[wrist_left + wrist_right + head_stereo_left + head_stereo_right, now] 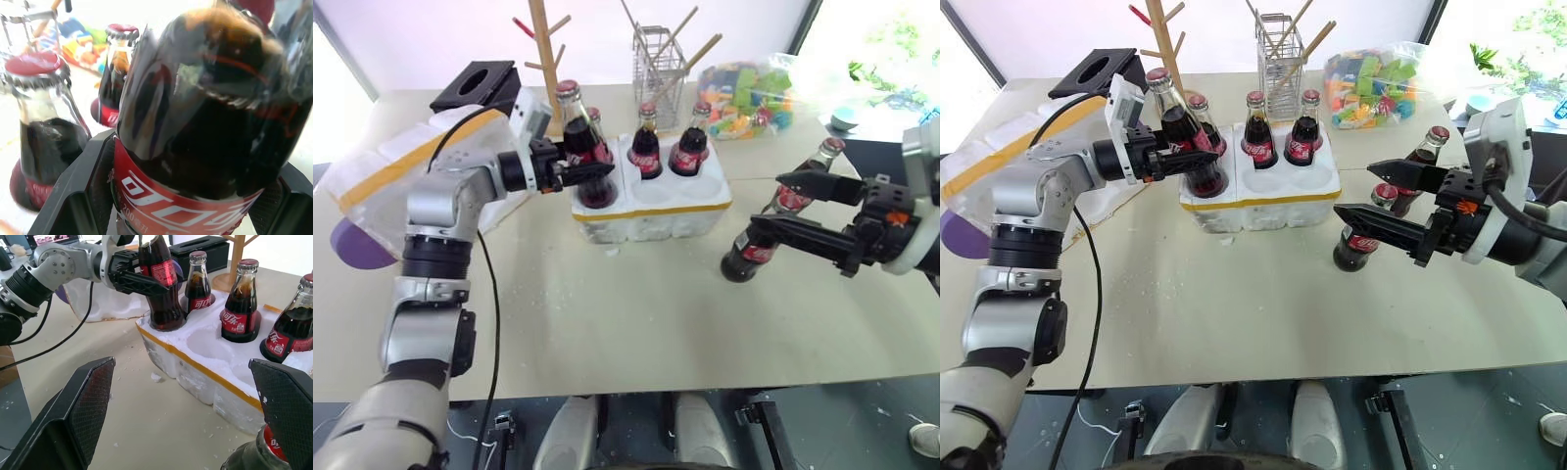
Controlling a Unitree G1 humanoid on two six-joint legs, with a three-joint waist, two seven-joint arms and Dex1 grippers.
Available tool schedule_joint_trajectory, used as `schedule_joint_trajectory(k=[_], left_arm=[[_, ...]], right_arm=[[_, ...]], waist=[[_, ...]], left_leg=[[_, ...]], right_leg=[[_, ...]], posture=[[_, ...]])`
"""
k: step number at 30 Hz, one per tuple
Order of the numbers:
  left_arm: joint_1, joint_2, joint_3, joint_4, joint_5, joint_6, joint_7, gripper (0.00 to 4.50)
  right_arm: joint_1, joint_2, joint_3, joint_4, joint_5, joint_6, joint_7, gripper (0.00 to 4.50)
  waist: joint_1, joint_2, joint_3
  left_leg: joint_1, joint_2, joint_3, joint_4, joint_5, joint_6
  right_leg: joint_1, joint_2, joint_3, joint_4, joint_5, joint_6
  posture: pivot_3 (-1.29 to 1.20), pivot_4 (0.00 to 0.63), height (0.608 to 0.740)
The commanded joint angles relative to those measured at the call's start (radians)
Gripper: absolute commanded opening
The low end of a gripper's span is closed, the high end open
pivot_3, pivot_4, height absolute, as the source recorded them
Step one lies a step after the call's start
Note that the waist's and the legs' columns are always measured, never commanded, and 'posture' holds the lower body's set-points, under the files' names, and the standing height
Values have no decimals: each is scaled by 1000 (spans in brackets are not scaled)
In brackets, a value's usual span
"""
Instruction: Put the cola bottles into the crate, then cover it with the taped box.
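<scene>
The left end effector [570, 166] grips an upright cola bottle [579, 147] above the crate [651, 206]'s front-left well, while the right end effector [1371, 191], fingers spread wide, flanks the two bottles [1356, 245] left standing on the table [1263, 304].

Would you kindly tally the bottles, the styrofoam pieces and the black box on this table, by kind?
Small glass cola bottles with red caps: 6
Low white styrofoam six-well crate: 1
Yellow-taped white styrofoam box: 1
Black tissue box: 1
Total: 9
</scene>
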Motion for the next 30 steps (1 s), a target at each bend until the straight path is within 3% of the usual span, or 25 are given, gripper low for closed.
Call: schedule_joint_trajectory(k=[1,11,13,15,17,25,30], left_arm=[[-4,42,-8,-53,8,-41,-39,2833],[17,-92,-101,148,163,-270,72,2833],[15,-95,-101,169,172,-288,69,3865],[15,-85,-92,158,163,-287,52,4454],[6,-70,-67,138,140,-265,42,4454],[-60,37,135,-83,-182,44,-64,4454],[-36,208,171,-252,-387,283,-225,4454]], right_arm=[[6,6,-40,-21,-2,-18,4,4500],[-2,18,-19,-19,-20,-31,4,4500],[0,19,-20,-21,-21,-30,5,4500],[8,21,-28,-26,-22,-28,7,4500],[22,20,-40,-28,-26,-23,10,4500],[211,14,-213,-45,-72,17,112,4500],[387,66,-309,-62,-179,17,145,4500]], waist=[[-1,0,0],[1,0,0],[4,1,-1],[3,1,-1],[2,1,-1],[0,1,-1],[-2,1,-1]], left_leg=[[0,0,0,0,0,0],[1,0,1,0,0,0],[1,0,1,0,0,0],[3,0,1,0,0,0],[3,0,1,1,0,0],[2,1,1,0,0,0],[6,1,1,0,0,0]], right_leg=[[0,0,0,0,0,0],[0,0,1,0,1,-1],[1,0,1,0,1,-1],[2,0,1,0,1,-1],[2,0,1,0,1,-1],[1,1,1,0,1,-1],[4,1,1,1,1,-1]], posture=[[0,150,740],[0,150,740],[0,150,740],[0,150,740],[0,150,740],[0,150,740],[0,150,740]])
